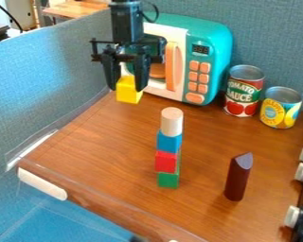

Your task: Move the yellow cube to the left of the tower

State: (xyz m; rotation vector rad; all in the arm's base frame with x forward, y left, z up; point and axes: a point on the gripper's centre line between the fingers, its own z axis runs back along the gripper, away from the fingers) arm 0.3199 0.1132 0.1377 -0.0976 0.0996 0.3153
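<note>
I've got the small yellow cube (129, 96) clamped in my black two-finger gripper (126, 88), red-and-green-labelled metal can (245, 90) off right.

Here's the black arm (127, 23), upright from the top edge, left of centre in view, its hand (126, 89) hanging straight down, two fingers (142, 71) parted in a grip!

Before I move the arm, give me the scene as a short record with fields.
gripper: closed on the yellow cube
cube position: beyond the tower, to its left in the view, in front of the toy microwave
tower, bottom to top: green block, red block, blue block, pale cylinder
right of tower: dark upright block
back right: two cans
</note>
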